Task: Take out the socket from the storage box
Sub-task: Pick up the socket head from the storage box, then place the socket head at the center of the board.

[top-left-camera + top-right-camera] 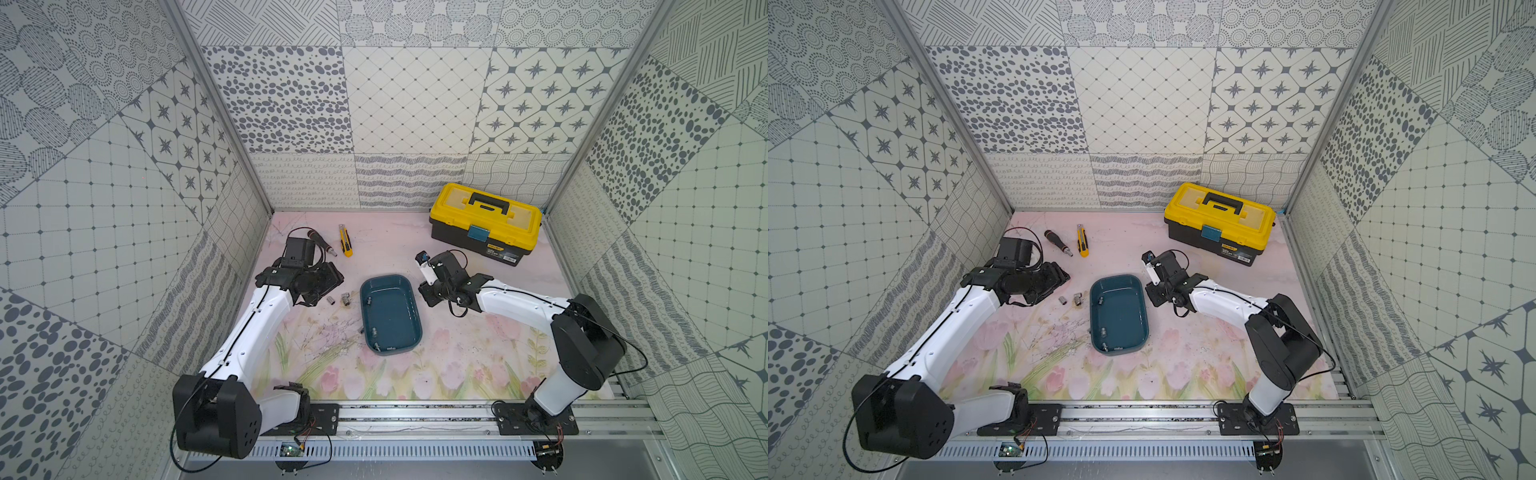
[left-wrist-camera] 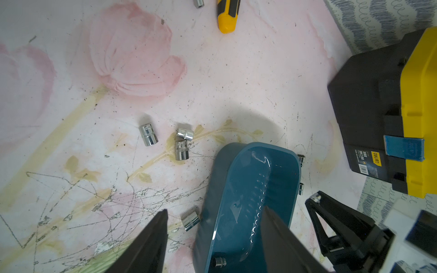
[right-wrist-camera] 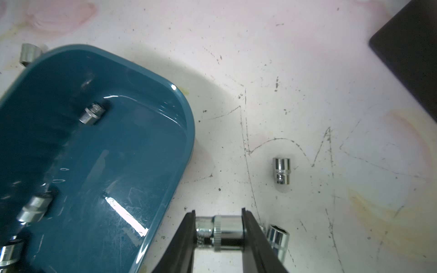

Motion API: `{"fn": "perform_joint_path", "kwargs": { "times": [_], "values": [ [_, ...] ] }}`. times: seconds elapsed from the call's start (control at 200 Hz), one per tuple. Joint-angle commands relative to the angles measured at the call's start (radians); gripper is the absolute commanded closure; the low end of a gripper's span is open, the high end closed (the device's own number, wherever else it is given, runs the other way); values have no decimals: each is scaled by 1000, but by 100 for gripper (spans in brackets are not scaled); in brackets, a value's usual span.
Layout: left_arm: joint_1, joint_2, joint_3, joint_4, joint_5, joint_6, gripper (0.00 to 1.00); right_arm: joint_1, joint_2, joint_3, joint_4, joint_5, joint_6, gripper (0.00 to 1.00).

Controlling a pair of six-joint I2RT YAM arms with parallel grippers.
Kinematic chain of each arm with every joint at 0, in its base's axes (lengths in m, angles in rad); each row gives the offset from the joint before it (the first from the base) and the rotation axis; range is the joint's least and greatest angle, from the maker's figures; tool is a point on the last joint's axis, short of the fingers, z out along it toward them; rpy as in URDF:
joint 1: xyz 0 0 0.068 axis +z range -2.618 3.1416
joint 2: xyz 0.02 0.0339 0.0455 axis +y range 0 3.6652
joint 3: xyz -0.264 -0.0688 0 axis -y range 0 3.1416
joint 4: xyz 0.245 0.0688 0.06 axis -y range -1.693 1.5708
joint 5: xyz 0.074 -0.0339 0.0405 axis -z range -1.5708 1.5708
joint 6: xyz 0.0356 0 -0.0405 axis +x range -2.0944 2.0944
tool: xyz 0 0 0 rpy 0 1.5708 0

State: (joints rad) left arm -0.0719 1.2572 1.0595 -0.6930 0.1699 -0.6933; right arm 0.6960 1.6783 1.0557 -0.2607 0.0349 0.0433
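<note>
The teal storage box (image 1: 409,328) lies mid-table in both top views (image 1: 1138,328). Three chrome sockets rest inside it, one near a far corner (image 3: 92,114) and two along a side wall (image 3: 35,209). My right gripper (image 3: 218,232) is shut end to end on a knurled socket (image 3: 227,230), just outside the box's rim and low over the mat. In a top view this gripper (image 1: 424,297) sits at the box's far right corner. My left gripper (image 2: 215,209) is open and empty, raised at the box's left side, with its fingers (image 2: 153,236) by the far corner.
Loose sockets lie on the mat left of the box (image 2: 148,134) (image 2: 181,150) (image 2: 190,220) and right of it (image 3: 281,173) (image 3: 277,238). A yellow-lidded toolbox (image 1: 486,222) stands back right. A utility knife (image 1: 345,240) and a screwdriver (image 1: 1058,243) lie back left.
</note>
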Motion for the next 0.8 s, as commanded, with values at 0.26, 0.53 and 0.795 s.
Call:
{"fn": "perform_joint_path", "kwargs": {
  "times": [0.26,0.53,0.795],
  "values": [
    [3,2,-6,46,43,-28,34,-4,148,185,-144,41,41,74],
    [4,-2,1,43,40,-22,34,-4,212,256,-238,73,56,75],
    [3,9,4,49,57,-23,34,-5,283,323,-309,85,49,74]
  ]
}}
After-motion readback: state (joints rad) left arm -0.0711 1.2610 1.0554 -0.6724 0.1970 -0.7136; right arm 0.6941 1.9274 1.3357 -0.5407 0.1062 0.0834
